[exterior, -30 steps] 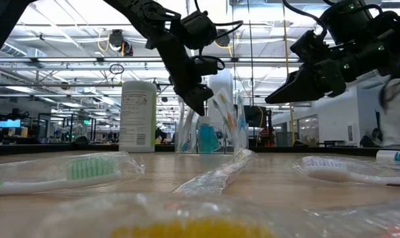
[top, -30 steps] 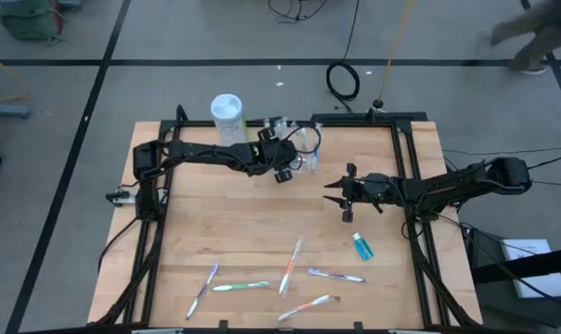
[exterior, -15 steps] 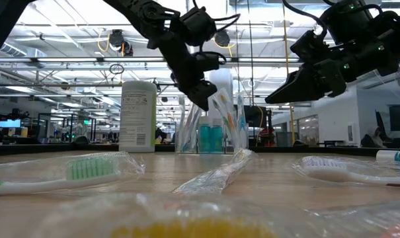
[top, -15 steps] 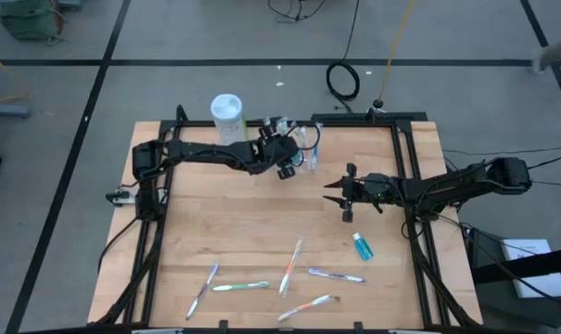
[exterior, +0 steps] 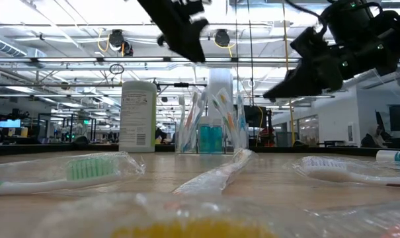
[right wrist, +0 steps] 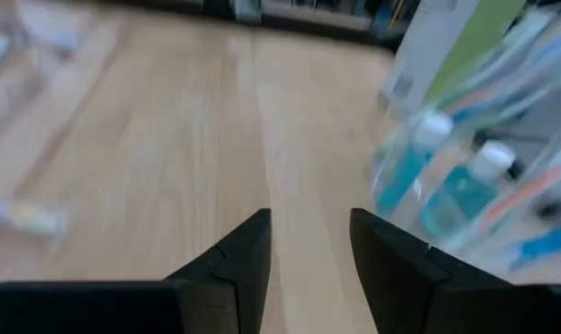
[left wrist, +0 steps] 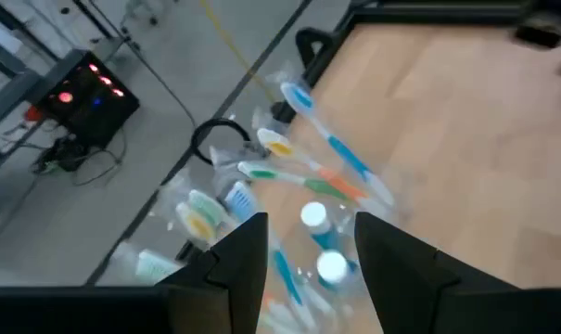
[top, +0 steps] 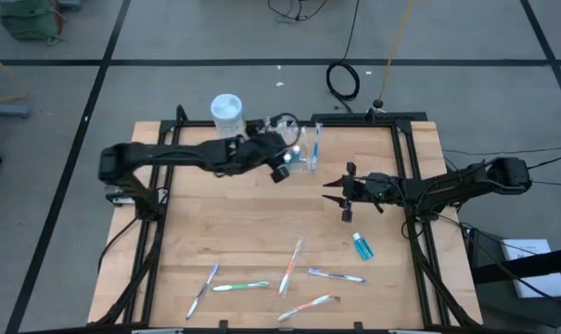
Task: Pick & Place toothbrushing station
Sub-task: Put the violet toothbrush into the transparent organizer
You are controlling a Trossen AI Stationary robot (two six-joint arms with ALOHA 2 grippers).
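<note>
Clear plastic cup [top: 303, 153] standing at the upper centre of the high view, near the table's [top: 215, 241] far edge, bristling with wrapped toothbrushes and holding two blue toothpaste tubes [left wrist: 319, 243], white caps up in the left wrist view. Left gripper [top: 282, 162] now just left of the cup in the high view, hardly shifted there from a second ago, but lifted — in the low view only its tip left at the top edge, above the cup [exterior: 213, 129] rather than down beside it as before. Fingers [left wrist: 238, 255] parted with the tubes showing through the gap, nothing held. Right gripper [top: 338, 193] unmoved at centre right, hanging clear of the wood, jaws apart and empty, pointed toward the cup. Still loose on the table: five toothbrushes [top: 289, 269] strewn across the lower centre and one toothpaste tube [top: 362, 245] lower right of the right gripper. White canister [top: 227, 113] upper left of the cup, untouched. Probably a delivery just finished and the left arm pulling up and away — six items yet to fetch, so the job likely past halfway but far from done.
</note>
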